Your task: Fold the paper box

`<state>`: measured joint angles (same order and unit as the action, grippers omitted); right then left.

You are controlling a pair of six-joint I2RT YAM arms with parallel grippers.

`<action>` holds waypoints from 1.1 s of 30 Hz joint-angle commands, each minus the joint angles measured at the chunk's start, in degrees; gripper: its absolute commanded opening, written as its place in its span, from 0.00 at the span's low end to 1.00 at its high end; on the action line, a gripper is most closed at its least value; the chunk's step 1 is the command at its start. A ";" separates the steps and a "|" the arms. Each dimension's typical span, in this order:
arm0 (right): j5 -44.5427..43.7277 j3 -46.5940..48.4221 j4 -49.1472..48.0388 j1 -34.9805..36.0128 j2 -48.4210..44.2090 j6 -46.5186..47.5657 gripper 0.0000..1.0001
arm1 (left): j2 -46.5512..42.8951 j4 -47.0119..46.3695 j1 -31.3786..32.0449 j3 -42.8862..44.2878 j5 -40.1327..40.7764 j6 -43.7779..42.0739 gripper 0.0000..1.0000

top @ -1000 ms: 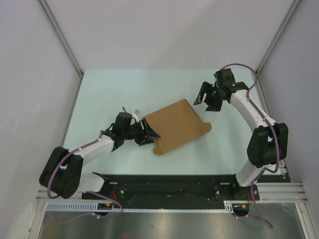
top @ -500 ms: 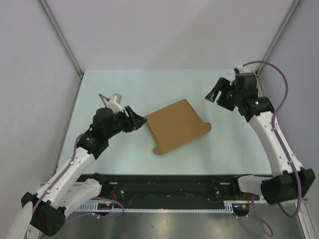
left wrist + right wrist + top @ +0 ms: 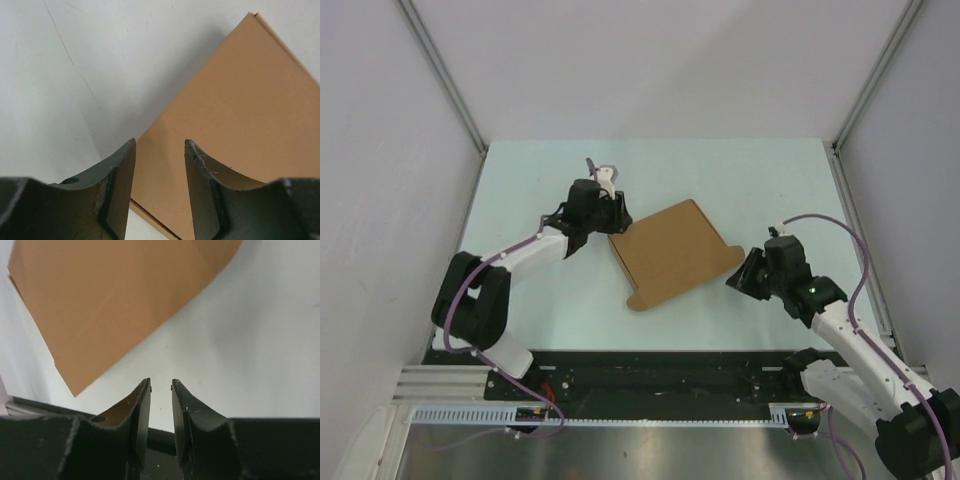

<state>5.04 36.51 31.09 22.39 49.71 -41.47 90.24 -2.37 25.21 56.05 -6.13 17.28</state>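
Note:
The paper box (image 3: 672,254) lies flat on the table as a brown cardboard sheet with a rounded flap at its right end. My left gripper (image 3: 616,220) hovers at the sheet's far left corner. In the left wrist view the left gripper (image 3: 160,145) is open, and the cardboard (image 3: 240,120) shows in the gap and beyond it, not pinched. My right gripper (image 3: 737,279) is just off the rounded flap on the near right. Seen from the right wrist, the right gripper (image 3: 161,383) has a narrow empty gap, and the paper box (image 3: 110,300) lies ahead of its tips.
The pale green table (image 3: 550,170) is bounded by white walls with metal posts at the back left and back right. A black rail (image 3: 660,375) with the arm bases runs along the near edge.
The left gripper moved from the box's near left edge to its far left corner. The right arm swung from the far right to the near right of the flap. Both jaws narrowed; the box stayed put.

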 commanded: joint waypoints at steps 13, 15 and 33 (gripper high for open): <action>-11.98 -14.18 -19.57 12.59 0.39 -11.96 0.26 | 7.49 -6.51 2.38 0.99 3.67 -4.01 0.51; -12.50 -14.89 -19.49 12.68 -0.31 -12.31 0.25 | 8.64 -6.51 2.30 0.99 2.71 -3.92 0.51; -17.60 -22.80 -23.79 14.26 -5.15 -15.83 0.25 | 18.74 -3.69 3.09 2.57 2.62 -2.07 0.49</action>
<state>-9.04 14.85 11.33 35.83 45.04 -55.57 104.03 -11.55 27.59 59.05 -3.68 15.22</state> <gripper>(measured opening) 0.249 0.497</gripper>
